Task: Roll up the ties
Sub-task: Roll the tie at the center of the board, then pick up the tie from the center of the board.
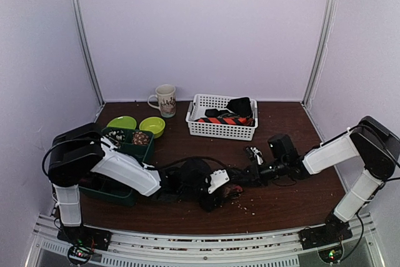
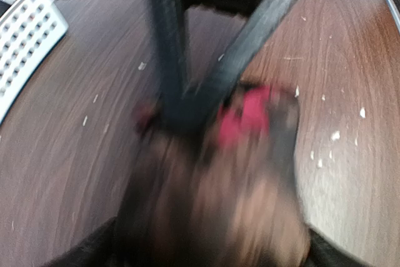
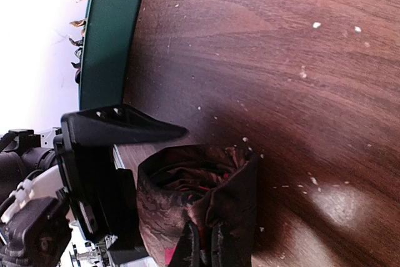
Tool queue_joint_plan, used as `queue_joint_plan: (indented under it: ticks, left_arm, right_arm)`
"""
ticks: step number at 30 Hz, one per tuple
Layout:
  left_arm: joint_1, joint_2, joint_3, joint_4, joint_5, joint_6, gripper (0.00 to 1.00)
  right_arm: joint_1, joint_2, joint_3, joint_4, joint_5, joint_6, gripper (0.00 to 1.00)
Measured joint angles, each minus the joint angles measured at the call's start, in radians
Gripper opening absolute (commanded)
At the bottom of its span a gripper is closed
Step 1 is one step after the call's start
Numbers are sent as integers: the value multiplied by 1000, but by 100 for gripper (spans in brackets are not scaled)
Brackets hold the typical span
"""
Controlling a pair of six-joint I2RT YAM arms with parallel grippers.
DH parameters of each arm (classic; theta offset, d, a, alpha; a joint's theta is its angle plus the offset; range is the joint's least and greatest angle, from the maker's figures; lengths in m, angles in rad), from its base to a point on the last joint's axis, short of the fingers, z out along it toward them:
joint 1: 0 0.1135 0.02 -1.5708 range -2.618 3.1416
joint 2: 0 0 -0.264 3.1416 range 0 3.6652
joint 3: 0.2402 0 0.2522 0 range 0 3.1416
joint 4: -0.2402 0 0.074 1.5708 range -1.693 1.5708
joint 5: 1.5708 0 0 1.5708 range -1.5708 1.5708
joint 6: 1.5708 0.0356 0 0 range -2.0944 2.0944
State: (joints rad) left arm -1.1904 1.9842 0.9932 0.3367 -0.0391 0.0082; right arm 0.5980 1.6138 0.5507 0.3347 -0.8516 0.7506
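Beside the left gripper (image 1: 215, 197), the right gripper (image 3: 204, 243) pinches the rolled tie (image 3: 187, 186).

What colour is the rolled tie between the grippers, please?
Rolled tie: dark brown patterned, red inside; best in right wrist view.

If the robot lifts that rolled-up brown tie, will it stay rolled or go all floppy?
Probably floppy: the rolled tie is soft fabric, and its coil looks loose and hollow. It may unroll, since the right gripper pinches only one side of its wall. It likely weighs little and won't break.
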Motion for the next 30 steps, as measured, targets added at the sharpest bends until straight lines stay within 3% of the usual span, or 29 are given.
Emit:
queue_joint_plan:
  ticks: [8,19,22,27,30]
  left_arm:
    - [0,-65,-159,147,2,-27,98]
    - [0,105,-63,319,28,-104,96]
    - [0,143,-26,343,28,-115,82]
    - [0,172,6,355,45,-116,37]
    - [0,172,10,356,53,-112,23]
  right_arm:
    - [3,-15,-21,18,29,31,0]
    - [37,-26,-46,74,52,76,0]
    - [45,-37,-47,75,56,85,0]
    - [50,-47,-47,80,64,89,0]
    - [50,-51,-47,80,69,91,0]
